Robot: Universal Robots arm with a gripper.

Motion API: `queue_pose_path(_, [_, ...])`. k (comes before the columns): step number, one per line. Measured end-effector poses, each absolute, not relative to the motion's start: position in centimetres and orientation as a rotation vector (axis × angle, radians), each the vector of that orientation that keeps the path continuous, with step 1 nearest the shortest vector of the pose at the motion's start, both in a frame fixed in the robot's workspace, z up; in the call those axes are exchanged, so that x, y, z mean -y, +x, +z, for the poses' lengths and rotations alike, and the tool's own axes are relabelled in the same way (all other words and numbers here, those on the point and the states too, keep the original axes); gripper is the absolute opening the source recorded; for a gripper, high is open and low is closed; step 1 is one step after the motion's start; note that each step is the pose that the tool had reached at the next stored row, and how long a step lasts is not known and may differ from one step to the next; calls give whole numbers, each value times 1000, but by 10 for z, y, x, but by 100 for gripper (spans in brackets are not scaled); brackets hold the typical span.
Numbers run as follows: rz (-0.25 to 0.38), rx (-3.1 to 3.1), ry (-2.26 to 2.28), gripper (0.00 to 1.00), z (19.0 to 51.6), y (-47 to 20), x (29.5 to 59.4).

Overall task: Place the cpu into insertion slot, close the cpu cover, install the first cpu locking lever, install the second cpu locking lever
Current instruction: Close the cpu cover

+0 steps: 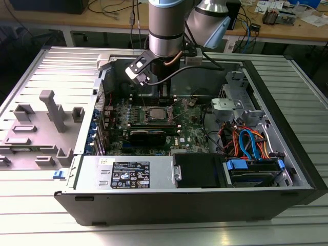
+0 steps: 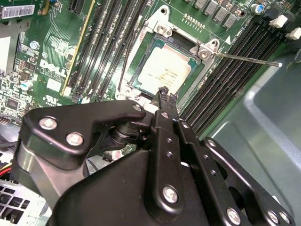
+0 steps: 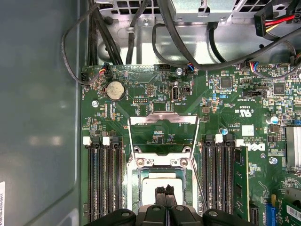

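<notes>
1. The cpu (image 2: 162, 70) lies flat inside the socket (image 3: 160, 162), silvery top up and seemingly level with the socket walls; placing it looks done
2. The gripper (image 2: 167, 94) hovers right above the socket, over the cpu, its fingertips pinched together with nothing between them; whether they touch the chip I cannot tell
3. The cpu cover (image 3: 163, 119) stands swung open from the socket's hinge end, with green motherboard (image 3: 155, 89) showing through its square cut-out, so I judge closing the cover to be the step in hand
4. To do it well, the closed fingertips should push on the cover's free cross-bar, the one farthest from the socket, and follow its arc about the hinge rather than press straight down
5. Push at the middle of that bar; a push near one corner could twist the thin plate
6. Keep the fingertips off the cpu's top and the socket's inside, since the contacts there likely bend easily
7. One locking lever (image 2: 244, 58) sticks out from a socket corner across the memory slots (image 2: 221, 82), and what looks like the second lever (image 2: 126, 61) runs along the opposite side of the socket; both appear unlatched, which the cover needs to drop flat
8. The cover would sit right when its frame rests all round the socket with the cpu showing through the cut-out
</notes>
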State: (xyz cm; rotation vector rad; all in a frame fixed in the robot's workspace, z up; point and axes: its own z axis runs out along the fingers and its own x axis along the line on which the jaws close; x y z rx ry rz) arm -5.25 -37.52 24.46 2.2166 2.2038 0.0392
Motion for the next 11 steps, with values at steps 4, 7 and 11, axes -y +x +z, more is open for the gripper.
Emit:
queue_pose_path(4, [39,-2204,2217,11,246,-52,375])
queue_pose_path(7, [40,-2204,2217,11,247,-52,375])
queue_pose_path(11, [39,-2204,2217,11,247,-52,375])
